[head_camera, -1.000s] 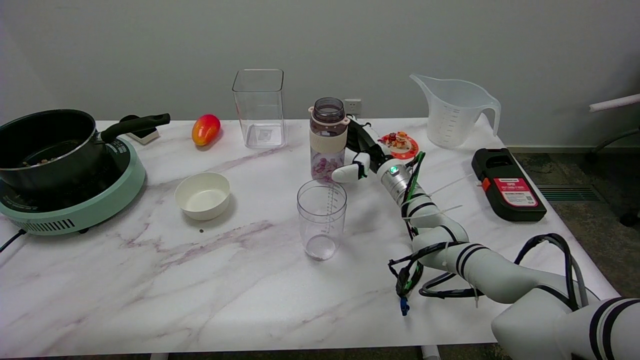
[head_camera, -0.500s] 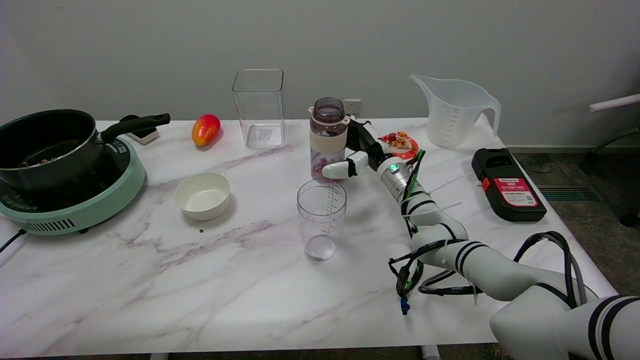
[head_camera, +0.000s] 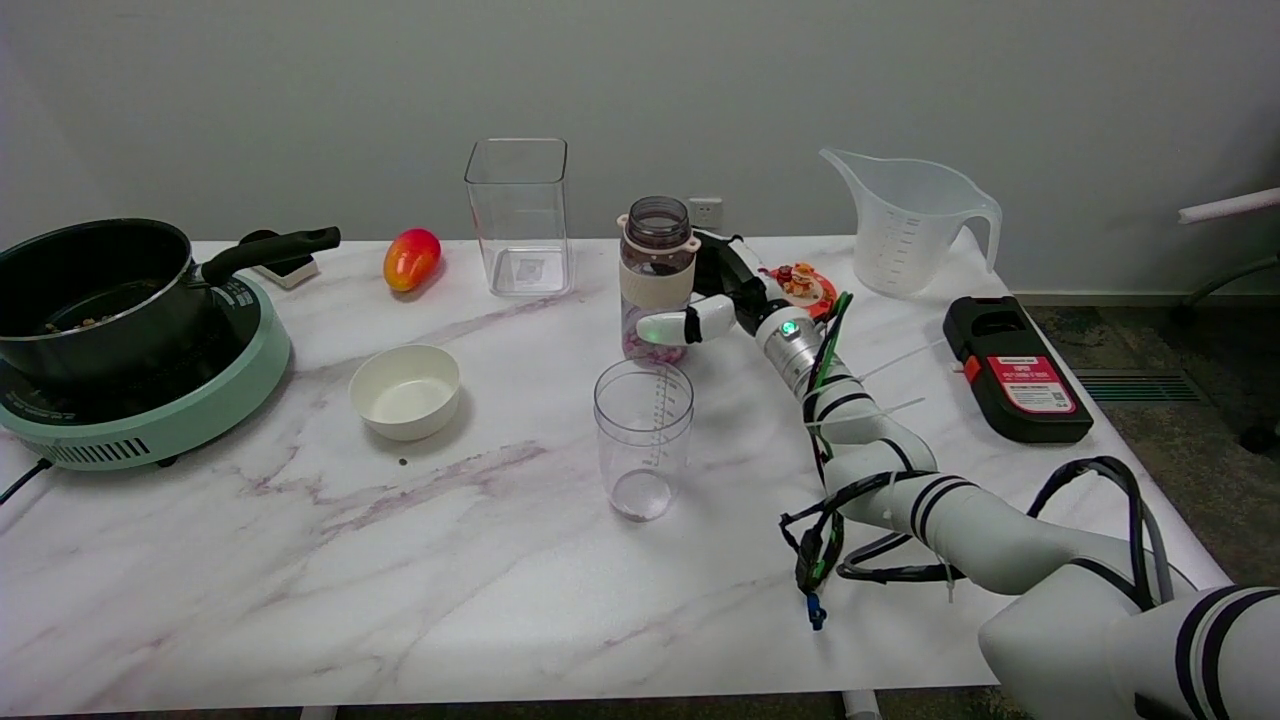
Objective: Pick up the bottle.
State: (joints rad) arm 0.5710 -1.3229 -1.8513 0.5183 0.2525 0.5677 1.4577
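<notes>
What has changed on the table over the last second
The right hand has moved left and slightly up, closing around the bottle; its white thumb now lies across the bottle's front, fingers behind. A firm hold can't be confirmed. The bottle still stands where it was, and the clear cup, bowl and pot haven't moved.

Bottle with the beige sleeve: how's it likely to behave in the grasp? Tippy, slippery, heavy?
The bottle is tall and narrow, so a sideways nudge from the right hand could tip it. Only its lower part looks filled, so it is probably light with low weight. The beige band likely grips better than the clear wall. The open mouth may spill if tilted.
</notes>
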